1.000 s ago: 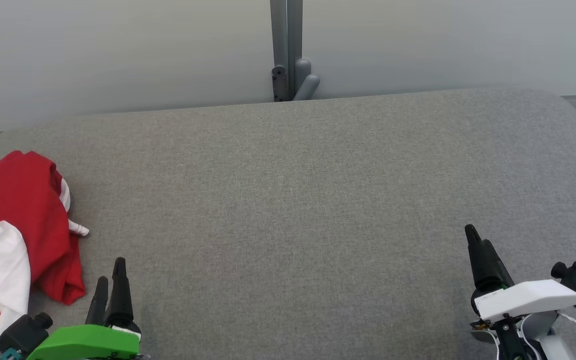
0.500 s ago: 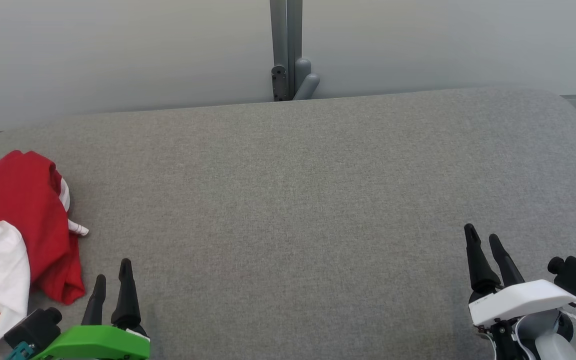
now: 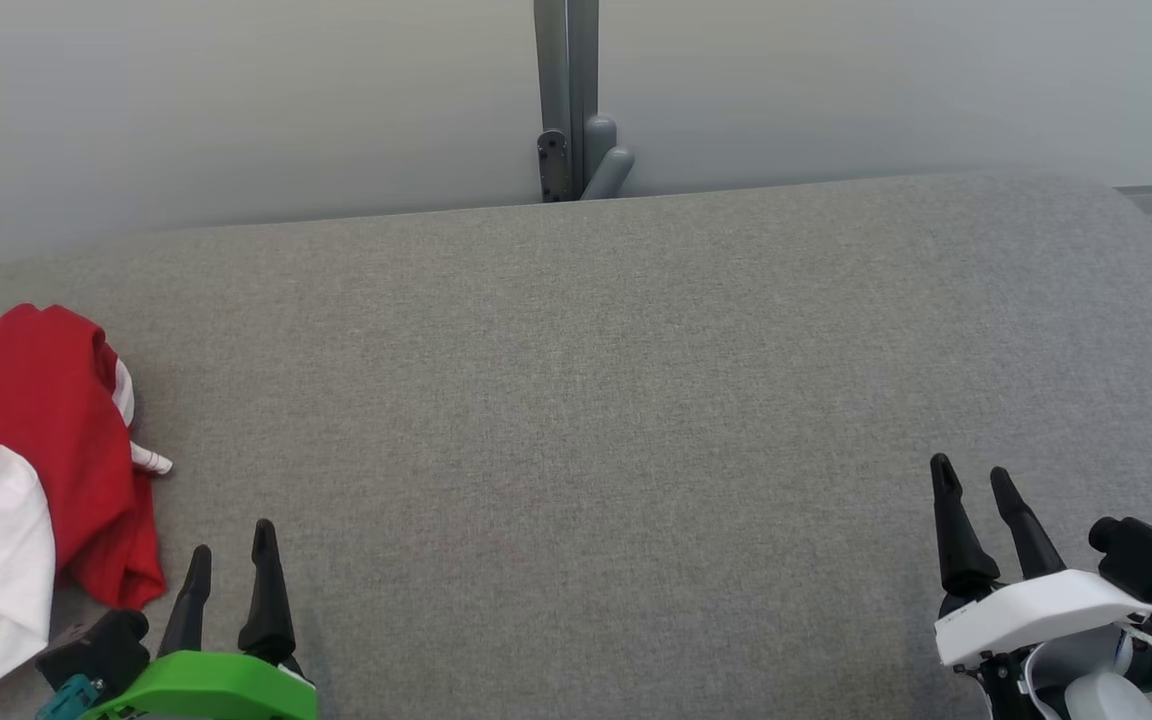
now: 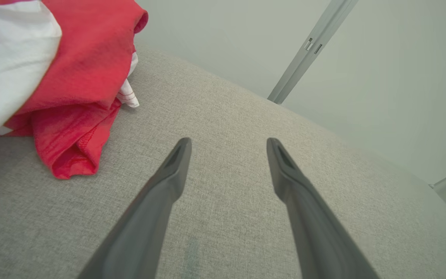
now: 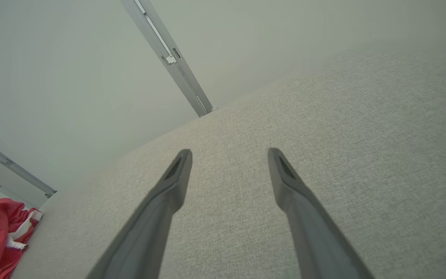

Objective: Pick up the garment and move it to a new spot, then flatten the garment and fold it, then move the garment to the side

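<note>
Crumpled red-and-white garment (image 3: pixel 31 450) at the left edge of the grey fabric surface (image 3: pixel 586 400), both claws empty.
The garment lies bunched, red folds over a white panel, with nothing touching it. The left gripper (image 3: pixel 232 540) sits just right of its near corner, fingers spread wide and holding nothing. The right gripper (image 3: pixel 969 468) is well apart at the near right, equally wide and empty.

A wide padded table (image 3: pixel 636 380) covered in grey woven fabric is seen, its far corners rounded. Behind its far edge a pale wall (image 3: pixel 236 100) is divided by an upright grey metal post (image 3: pixel 566 70) — at its foot, near the middle of that edge, rounded grey fittings (image 3: pixel 608 160) and a dark bracket (image 3: pixel 548 168) are fixed.
</note>
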Robot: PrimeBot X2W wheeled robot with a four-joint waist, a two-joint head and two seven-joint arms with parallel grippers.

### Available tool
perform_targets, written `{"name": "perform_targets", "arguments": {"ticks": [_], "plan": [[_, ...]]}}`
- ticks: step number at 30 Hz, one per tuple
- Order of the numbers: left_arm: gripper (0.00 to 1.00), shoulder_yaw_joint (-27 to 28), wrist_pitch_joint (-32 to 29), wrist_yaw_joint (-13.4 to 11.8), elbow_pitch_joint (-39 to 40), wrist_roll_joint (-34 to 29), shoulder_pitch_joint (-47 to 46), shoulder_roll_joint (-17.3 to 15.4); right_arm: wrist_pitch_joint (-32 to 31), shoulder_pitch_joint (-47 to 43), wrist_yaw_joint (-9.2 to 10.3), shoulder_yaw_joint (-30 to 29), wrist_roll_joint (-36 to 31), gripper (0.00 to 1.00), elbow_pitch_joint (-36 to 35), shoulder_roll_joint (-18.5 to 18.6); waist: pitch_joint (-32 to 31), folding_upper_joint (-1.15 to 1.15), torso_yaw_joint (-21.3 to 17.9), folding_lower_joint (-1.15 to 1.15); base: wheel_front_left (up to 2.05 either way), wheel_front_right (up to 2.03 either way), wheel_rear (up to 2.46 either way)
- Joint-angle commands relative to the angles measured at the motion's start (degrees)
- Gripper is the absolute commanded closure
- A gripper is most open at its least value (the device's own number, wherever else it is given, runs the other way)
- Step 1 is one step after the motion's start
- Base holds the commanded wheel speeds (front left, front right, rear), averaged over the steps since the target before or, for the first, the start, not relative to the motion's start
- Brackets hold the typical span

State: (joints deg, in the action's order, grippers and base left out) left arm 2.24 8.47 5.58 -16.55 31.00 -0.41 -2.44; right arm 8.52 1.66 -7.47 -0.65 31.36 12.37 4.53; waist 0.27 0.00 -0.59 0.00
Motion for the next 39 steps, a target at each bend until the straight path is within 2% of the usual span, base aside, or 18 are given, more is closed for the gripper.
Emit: {"name": "perform_targets", "arguments": {"ticks": [1,39], "plan": [[0.00,0.1,0.7,-0.3,0.7,-2.4,0.5,-0.4,0.7,0.0,-0.02,-0.3,-2.0,0.00,-0.6,0.4,0.0,0.00,-0.1,0.00,0.00,0.00,0.00],[0.00,-0.8,5.4,-2.0,-1.1,-19.3,2.2,-0.6,5.5,-1.3,-0.03,1.7,-21.2,0.00,-1.3,1.3,-0.2,0.00,-0.1,0.00,0.00,0.00,0.00]]}}
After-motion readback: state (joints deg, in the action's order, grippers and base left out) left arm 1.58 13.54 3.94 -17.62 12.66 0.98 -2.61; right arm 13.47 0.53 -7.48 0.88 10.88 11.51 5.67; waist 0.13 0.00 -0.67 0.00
